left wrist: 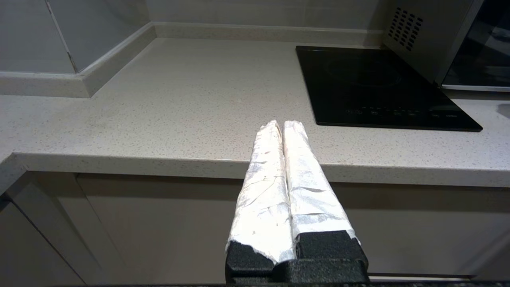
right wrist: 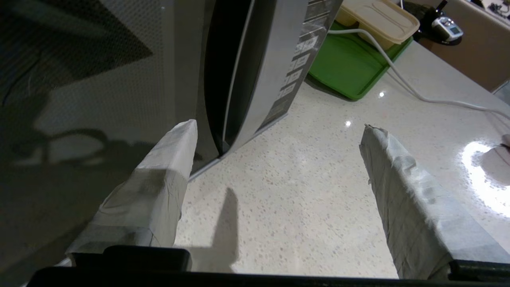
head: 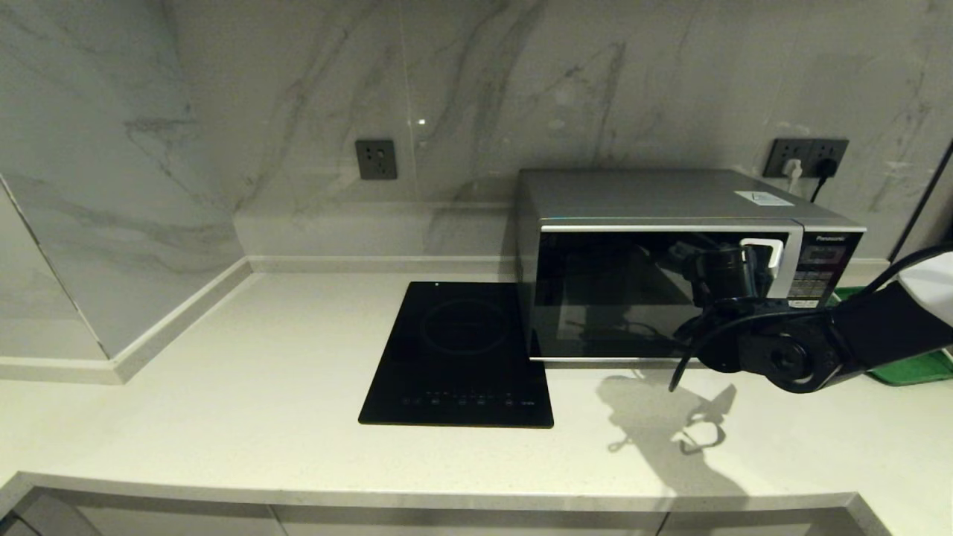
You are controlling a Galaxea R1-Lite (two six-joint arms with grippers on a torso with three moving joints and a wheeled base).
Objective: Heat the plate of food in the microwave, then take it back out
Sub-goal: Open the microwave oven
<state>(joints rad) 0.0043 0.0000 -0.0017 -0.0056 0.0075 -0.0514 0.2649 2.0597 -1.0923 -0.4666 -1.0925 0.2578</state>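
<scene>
Plate not in view, microwave door shut; our right gripper, fingers spread, sits at the door's right edge, where a misplaced finger could slip off the seam; left gripper, pressed together, parked at near counter edge.

Dim overall, light from overhead. Right arm throws a hard shadow on the countertop just before the microwave; its door mirrors the arm. Glare patch right of microwave.
</scene>
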